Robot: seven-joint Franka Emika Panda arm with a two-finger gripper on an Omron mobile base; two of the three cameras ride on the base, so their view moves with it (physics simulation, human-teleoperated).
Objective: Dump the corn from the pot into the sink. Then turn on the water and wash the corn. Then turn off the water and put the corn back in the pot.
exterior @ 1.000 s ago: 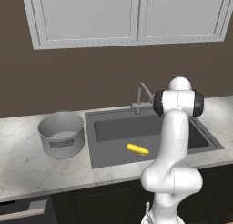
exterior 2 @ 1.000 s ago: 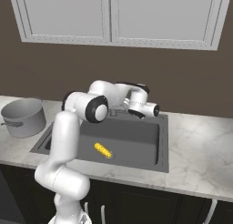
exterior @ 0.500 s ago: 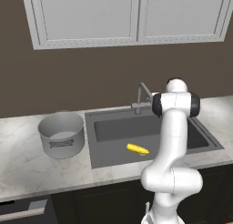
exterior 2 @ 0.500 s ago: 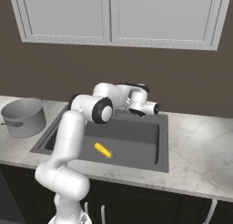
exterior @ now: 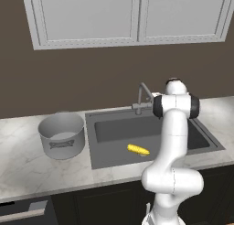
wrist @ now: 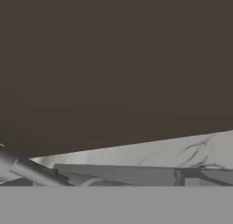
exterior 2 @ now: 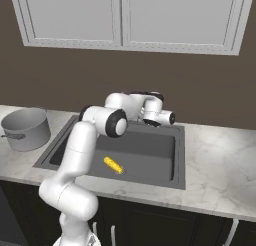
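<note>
- the corn (exterior: 138, 150) lies on the floor of the sink (exterior: 201, 136), toward the front, well apart from the faucet (exterior: 143, 96); so the dump looks done and the water is my step in hand.
- the pot (exterior: 62, 135) stands upright on the worktop (exterior: 23, 164), just beside the sink's left rim.
- my claw (exterior 2: 161, 120) is up at the back of the sink by the faucet, jaws spread wide, holding nothing.
- in the hand view i look along the faucet's metal toward the brown wall (wrist: 113, 59).
- to do this well, i judge i should push the handle with one finger, slow and steady, not pinch it.
- i cannot tell from these views whether i touch the handle yet.
- no water shows running.
</note>
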